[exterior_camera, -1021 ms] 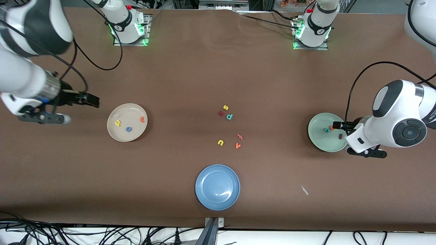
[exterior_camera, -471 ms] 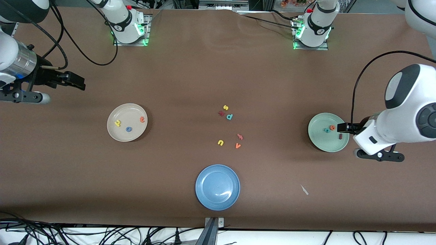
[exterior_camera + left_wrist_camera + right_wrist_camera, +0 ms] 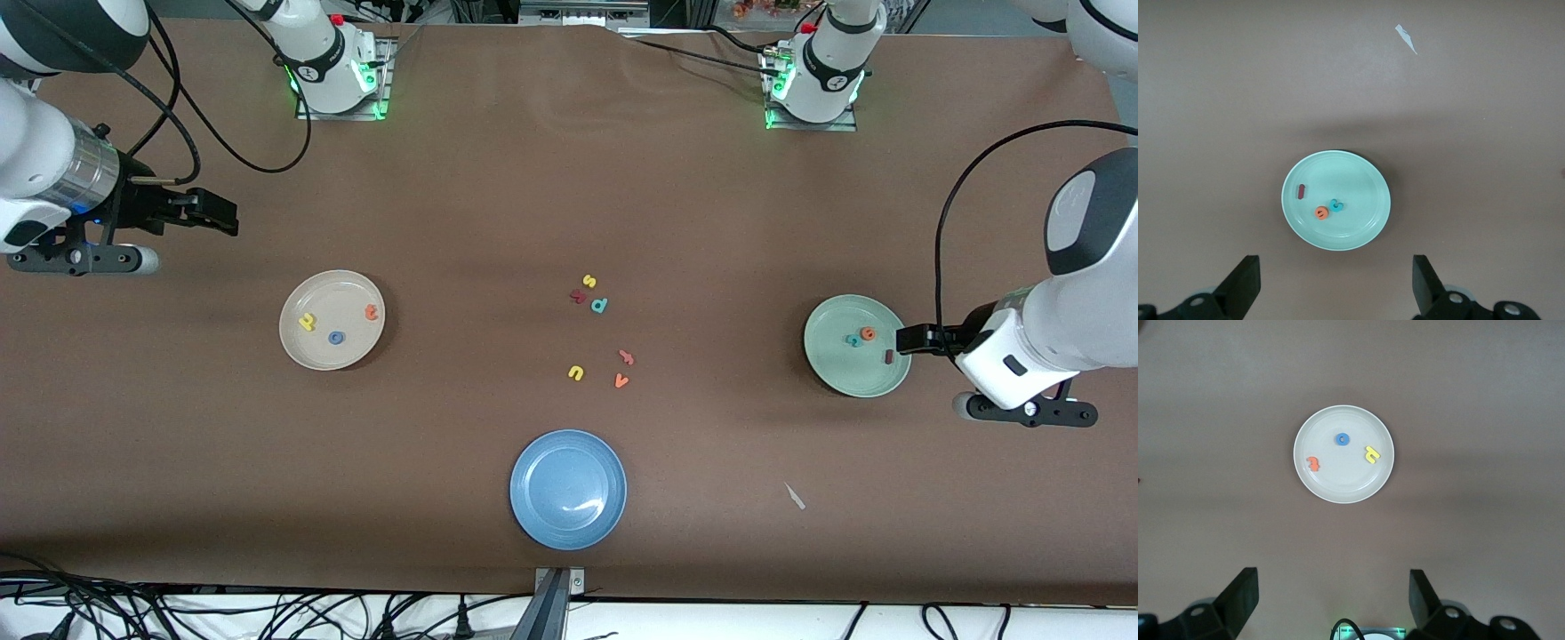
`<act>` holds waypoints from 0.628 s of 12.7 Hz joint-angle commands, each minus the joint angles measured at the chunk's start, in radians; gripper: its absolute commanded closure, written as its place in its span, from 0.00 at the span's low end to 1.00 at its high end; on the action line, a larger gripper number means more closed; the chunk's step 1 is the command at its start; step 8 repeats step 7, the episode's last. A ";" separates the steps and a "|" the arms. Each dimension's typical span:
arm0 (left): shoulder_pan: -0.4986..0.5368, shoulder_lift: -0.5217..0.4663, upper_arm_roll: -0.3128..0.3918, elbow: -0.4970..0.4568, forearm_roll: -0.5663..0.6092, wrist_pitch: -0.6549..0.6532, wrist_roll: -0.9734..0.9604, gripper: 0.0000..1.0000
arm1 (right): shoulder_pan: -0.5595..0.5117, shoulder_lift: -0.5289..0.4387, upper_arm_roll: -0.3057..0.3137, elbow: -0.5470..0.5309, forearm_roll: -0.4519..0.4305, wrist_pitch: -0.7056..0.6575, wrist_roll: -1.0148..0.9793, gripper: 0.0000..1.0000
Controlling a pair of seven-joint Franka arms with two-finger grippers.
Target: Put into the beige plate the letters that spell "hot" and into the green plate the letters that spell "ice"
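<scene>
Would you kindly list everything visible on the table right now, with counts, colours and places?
beige plate: one, cream, toward the right arm's end.
hot letters: three in the beige plate: yellow h, blue o, orange t.
green plate: one, mint, toward the left arm's end.
ice letters: three in the green plate: dark red i, teal c, orange e.
blue plate: one, empty, nearest the front camera.
loose letters: six mid-table, between the plates: yellow s, dark red letter, teal p, salmon letter, yellow u, orange v.
white scrap: one, on the table.
right gripper: open, empty.
left gripper: open, empty, high above the table.
</scene>
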 commanded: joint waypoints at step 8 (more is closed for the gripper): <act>-0.345 -0.072 0.624 0.074 -0.436 0.012 0.149 0.01 | 0.012 -0.001 -0.007 0.001 0.017 -0.018 -0.016 0.00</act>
